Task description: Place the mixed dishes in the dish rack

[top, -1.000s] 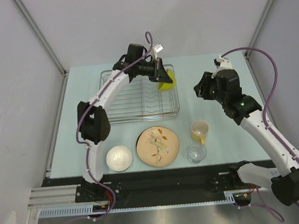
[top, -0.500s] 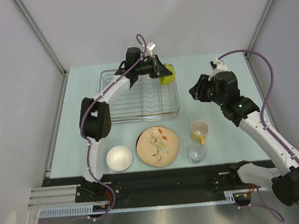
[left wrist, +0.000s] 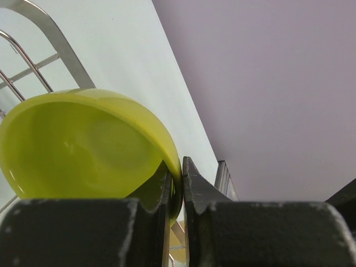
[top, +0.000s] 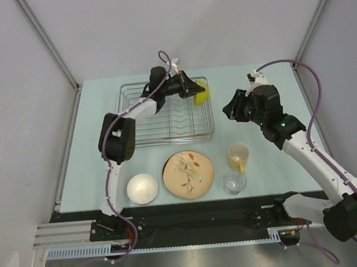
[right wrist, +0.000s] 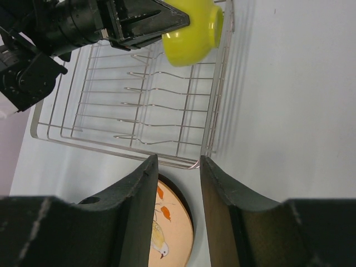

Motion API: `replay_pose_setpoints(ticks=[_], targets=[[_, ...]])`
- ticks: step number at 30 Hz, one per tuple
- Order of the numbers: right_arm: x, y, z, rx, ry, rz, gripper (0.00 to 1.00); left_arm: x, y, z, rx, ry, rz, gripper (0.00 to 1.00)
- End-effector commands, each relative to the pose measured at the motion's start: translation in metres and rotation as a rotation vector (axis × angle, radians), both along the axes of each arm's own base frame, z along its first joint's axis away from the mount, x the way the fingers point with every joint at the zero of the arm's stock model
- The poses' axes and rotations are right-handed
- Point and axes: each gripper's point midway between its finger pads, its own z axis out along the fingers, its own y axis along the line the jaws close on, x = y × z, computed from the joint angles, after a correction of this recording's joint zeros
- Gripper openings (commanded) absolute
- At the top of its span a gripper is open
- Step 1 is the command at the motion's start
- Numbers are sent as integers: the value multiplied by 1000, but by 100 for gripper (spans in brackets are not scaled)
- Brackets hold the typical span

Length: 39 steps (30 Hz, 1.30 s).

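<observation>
Lime-green bowl, glossy, smooth, plain inside

Right wrist cam: open right tool over the bench, dish rack and held bowl beyond.

Right tool fills the near edge, two dark fingers parted, nothing between them. Through the gap, part of the tan leaf-patterned plate, bird and orange leaf marks showing, flat on the bench just near of the dish rack. Rack is silver wire with low sides. Lime-green bowl is at the rack's far right corner, tipped on its side, mouth facing left. Left tool comes in from the left and pinches the bowl's rim. Can't tell if the bowl touches the wires. Pale bench to the right of the rack.
</observation>
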Motion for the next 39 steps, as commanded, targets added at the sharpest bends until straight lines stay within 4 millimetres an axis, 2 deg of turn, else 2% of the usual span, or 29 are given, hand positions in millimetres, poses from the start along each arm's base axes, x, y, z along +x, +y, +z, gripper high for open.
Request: replay_pose_setpoints(ticks=[1,6,9,13,18,21,24,25,26,28,31,32,35,36,37,39], targets=[[0,2,12,23,-39,-1,41,0,0,26,-107,-77,-52,2],[-2,-1,10,13,-31,-7,41,4,4,14,-104,-56,-56,6],[-3,-3,9,13,-30,-12,41,6,7,6,-87,-55,-54,21],[-4,-3,9,14,-31,-14,42,12,11,-2,-49,-57,-38,29],[-5,-2,9,18,-29,-11,42,20,14,-8,-6,-91,-13,29],[-6,-2,11,24,-33,-9,42,21,14,-12,14,-104,-13,42],[-7,-3,11,23,-35,-10,42,23,13,-17,30,-114,-17,47],[-7,-3,11,23,-35,-10,42,23,13,-19,32,-110,-23,61],[-7,-3,10,21,-31,-10,42,24,13,-18,34,-121,-23,72],[-7,-3,10,23,-30,-9,42,21,12,-14,38,-126,-43,83],[-7,-3,10,18,-31,-12,42,16,14,-5,65,-167,-64,86],[-7,-3,10,18,-31,-11,42,12,15,10,65,-197,-72,86],[-6,-3,9,17,-28,-14,43,2,22,23,109,-248,-85,86],[-6,-3,8,16,-27,-13,43,-4,26,45,109,-294,-84,86],[-6,-2,8,18,-26,-14,43,-9,29,45,138,-316,-94,86],[-7,-2,9,16,-30,-11,42,-21,38,67,177,-347,-87,86]])
